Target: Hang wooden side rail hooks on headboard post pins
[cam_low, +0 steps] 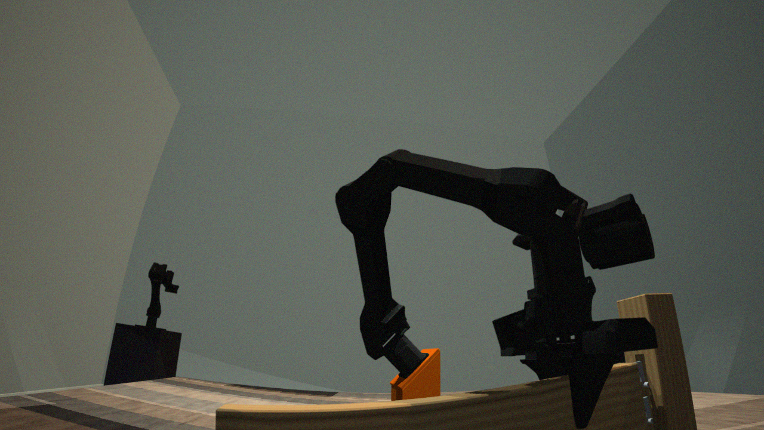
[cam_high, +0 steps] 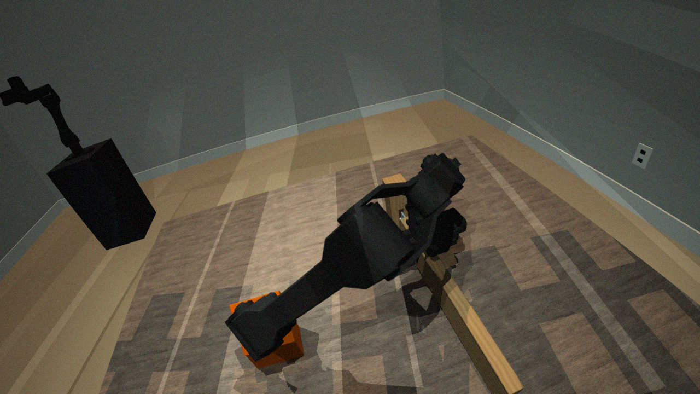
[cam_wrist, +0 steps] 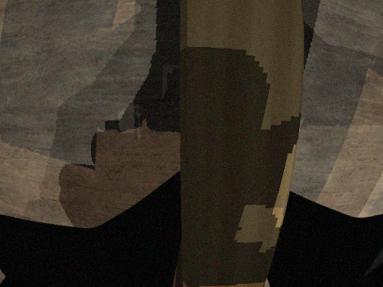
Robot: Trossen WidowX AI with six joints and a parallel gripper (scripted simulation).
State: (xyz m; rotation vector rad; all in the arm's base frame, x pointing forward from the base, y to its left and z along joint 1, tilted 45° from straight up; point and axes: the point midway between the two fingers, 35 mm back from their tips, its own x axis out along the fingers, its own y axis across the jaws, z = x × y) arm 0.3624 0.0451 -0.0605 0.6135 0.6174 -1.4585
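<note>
The wooden side rail (cam_high: 472, 318) (cam_low: 453, 411) (cam_wrist: 223, 159) runs from the post toward the lower right in the top view. Its far end is partly cut off by the frame in the top and exterior views. The headboard post (cam_high: 391, 203) (cam_low: 674, 374) stands upright at the rail's hooked end. Steel hook metal (cam_low: 642, 373) shows in the narrow space between rail and post, beside the slot. Whether the hooks sit on the pins cannot be told. My gripper (cam_low: 582, 395) (cam_wrist: 213, 178) is shut on the rail near that end, one finger on each side. The far finger is hidden in the exterior view.
My arm rises from an orange base (cam_high: 292, 345) (cam_low: 422, 379) to the left of the rail and arches over to it. My gripper's body overlaps the post in the top and exterior views. A second arm stands on a black pedestal (cam_high: 102, 196) (cam_low: 141, 355) farther back at the left.
</note>
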